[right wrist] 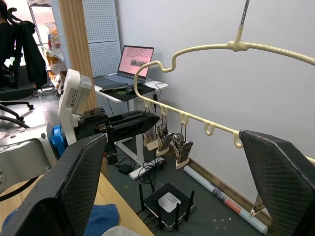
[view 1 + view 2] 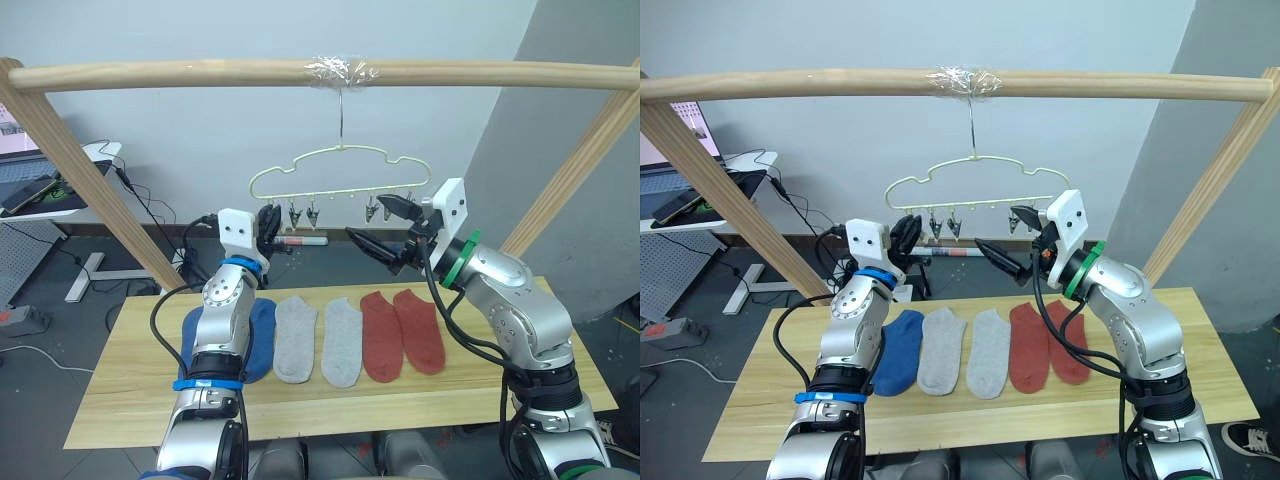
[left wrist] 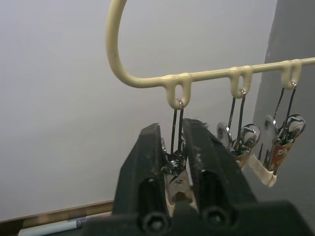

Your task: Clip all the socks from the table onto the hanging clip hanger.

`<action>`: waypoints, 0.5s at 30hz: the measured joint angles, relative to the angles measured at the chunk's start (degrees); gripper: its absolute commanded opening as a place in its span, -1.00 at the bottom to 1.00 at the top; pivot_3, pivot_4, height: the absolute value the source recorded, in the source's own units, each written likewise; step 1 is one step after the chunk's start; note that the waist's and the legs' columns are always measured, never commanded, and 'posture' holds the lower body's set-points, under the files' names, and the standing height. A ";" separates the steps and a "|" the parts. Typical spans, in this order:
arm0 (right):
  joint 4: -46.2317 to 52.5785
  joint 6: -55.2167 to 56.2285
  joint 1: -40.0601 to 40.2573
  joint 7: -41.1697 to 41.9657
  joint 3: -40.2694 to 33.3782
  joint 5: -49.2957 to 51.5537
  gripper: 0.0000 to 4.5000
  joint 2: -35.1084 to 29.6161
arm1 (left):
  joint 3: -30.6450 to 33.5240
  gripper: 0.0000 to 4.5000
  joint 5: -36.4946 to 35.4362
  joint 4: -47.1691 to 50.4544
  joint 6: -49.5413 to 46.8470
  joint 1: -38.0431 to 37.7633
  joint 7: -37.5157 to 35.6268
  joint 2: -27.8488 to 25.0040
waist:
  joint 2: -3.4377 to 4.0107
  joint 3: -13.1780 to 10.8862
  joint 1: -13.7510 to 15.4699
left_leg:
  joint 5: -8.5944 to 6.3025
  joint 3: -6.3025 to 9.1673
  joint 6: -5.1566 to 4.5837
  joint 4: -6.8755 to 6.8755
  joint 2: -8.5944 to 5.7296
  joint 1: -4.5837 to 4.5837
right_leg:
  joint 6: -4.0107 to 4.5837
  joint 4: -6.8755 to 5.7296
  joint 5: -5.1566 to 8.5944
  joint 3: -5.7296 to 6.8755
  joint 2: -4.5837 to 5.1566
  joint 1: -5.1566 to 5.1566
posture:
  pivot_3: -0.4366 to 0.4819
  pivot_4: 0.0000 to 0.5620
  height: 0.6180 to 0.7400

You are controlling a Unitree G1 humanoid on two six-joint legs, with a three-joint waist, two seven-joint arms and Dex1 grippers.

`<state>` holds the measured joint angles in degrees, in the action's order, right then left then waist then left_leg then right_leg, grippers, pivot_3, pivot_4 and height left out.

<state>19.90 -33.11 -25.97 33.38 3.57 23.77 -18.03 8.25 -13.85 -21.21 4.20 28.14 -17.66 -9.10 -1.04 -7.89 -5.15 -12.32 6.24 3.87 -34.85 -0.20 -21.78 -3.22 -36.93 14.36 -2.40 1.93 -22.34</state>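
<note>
pale-yellow wavy clip hanger — metal clips

Our left gripper is raised, fingers nearly closed; our right gripper is raised, fingers spread wide.

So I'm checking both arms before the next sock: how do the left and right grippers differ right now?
The left gripper has its fingers shut on a metal clip at the clip hanger's end; the right gripper has fingers spread wide, holding nothing. Both are raised to hanger height, above the socks on the table.
</note>
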 measured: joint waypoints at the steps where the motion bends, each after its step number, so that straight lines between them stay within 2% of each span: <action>1: -0.01 0.02 0.07 0.02 0.01 -0.05 1.00 -0.14 | 0.00 -0.99 0.03 0.00 0.07 0.14 0.06 0.00 | -0.01 -0.04 0.01 | 0.00 0.00 0.00 0.00 0.00 0.00 | 0.00 0.00 0.00 0.00 0.00 0.00 | -0.34 -0.56 1.00; 7: -1.78 0.03 4.39 -0.90 2.27 -4.94 1.00 -4.67 | -0.01 -0.99 0.12 0.02 0.02 0.39 0.15 -0.26 | -0.07 -0.21 0.10 | 0.00 0.00 0.00 0.01 -0.01 -0.03 | -0.03 0.04 0.02 0.00 0.01 0.00 | -0.32 -0.55 1.00; 15: -15.42 -0.15 9.52 -5.89 7.08 -16.85 1.00 -8.31 | -0.09 -0.99 0.35 2.43 -2.35 -0.82 0.03 -1.55 | -0.13 -0.77 0.03 | 0.00 -0.02 0.00 0.02 0.02 0.01 | -0.02 -0.01 0.02 -0.01 0.00 -0.01 | -0.27 -0.51 1.00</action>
<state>4.47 -33.26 -16.45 27.49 10.66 6.92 -26.34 8.16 -13.50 -18.78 1.85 27.32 -17.63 -10.65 -1.17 -8.66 -5.12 -12.32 6.23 3.87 -34.84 -0.18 -21.77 -3.25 -36.94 14.38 -2.41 1.93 -22.35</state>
